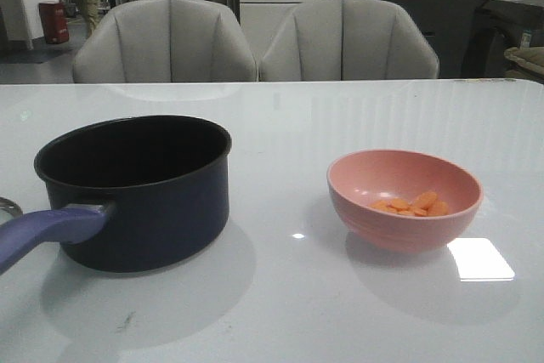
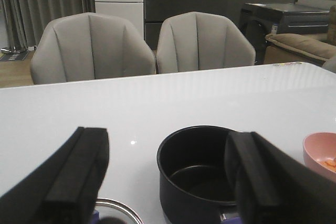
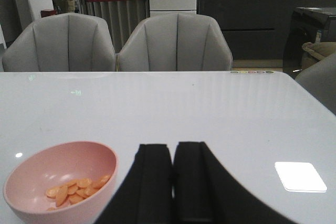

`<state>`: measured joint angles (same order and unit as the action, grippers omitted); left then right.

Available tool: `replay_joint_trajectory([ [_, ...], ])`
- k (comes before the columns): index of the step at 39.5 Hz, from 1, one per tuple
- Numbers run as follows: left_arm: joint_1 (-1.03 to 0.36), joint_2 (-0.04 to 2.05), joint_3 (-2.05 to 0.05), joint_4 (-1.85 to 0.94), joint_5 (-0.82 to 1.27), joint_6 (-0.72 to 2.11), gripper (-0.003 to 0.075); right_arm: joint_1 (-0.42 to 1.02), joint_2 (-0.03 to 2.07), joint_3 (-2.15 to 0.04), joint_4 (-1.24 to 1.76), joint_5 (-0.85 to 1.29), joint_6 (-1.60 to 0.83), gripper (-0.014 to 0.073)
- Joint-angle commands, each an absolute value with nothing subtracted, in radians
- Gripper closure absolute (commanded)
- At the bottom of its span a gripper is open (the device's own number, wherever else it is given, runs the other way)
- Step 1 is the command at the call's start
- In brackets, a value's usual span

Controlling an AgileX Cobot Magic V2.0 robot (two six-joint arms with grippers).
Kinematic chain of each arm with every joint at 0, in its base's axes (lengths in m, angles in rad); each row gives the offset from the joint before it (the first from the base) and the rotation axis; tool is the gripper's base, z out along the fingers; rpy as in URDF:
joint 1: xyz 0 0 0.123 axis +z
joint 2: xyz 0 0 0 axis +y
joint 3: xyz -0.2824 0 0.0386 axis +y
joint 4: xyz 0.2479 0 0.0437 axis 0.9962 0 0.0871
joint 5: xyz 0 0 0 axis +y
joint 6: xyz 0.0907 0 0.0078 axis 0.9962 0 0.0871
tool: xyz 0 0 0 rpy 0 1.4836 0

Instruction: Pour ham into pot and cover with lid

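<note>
On the left of the white bench [image 1: 280, 312] stands the pot [image 1: 140, 193], upright, dark navy outside and black inside, with nothing in it. Its purple-blue handle [image 1: 47, 231] runs out toward the near left edge of the front view. Just past that handle, at the very edge of the picture, a thin curve of steel rim shows (most likely the lid [image 2: 118, 211], though only a sliver is visible); the left wrist view catches the same rounded steel edge lying on the bench close beside the pot, on the handle's side.

The left fingers [image 2: 79, 182] are spread wide apart with nothing between them, and the pot sits in view through the gap; whether they are above or short of it cannot be told.

Right of the pot, well apart from it, sits a pink bowl [image 1: 405, 200], also upright. The ham [image 1: 412, 205] lies in the bottom of it, a small cluster of flat orange slices gathered to one side.

The right fingers [image 3: 157, 182] are pressed together, only a narrow seam between them, and they grip nothing. The bowl lies just beside them in the right wrist view, not touching.

Behind the bench stand two grey padded chairs [image 1: 166, 40] side by side.
</note>
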<state>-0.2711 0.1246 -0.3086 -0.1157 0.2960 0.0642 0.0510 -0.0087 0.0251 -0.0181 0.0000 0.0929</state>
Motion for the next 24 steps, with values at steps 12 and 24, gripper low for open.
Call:
replay_joint_trajectory([
  [12, -0.298, 0.136, -0.322, -0.117, 0.180, 0.064, 0.0208, 0.048, 0.106, -0.198, 0.043, 0.096, 0.095, 0.0442],
  [24, -0.298, 0.136, -0.322, -0.117, 0.180, 0.064, 0.0209, 0.048, 0.326, -0.322, 0.043, 0.274, 0.094, 0.0442],
])
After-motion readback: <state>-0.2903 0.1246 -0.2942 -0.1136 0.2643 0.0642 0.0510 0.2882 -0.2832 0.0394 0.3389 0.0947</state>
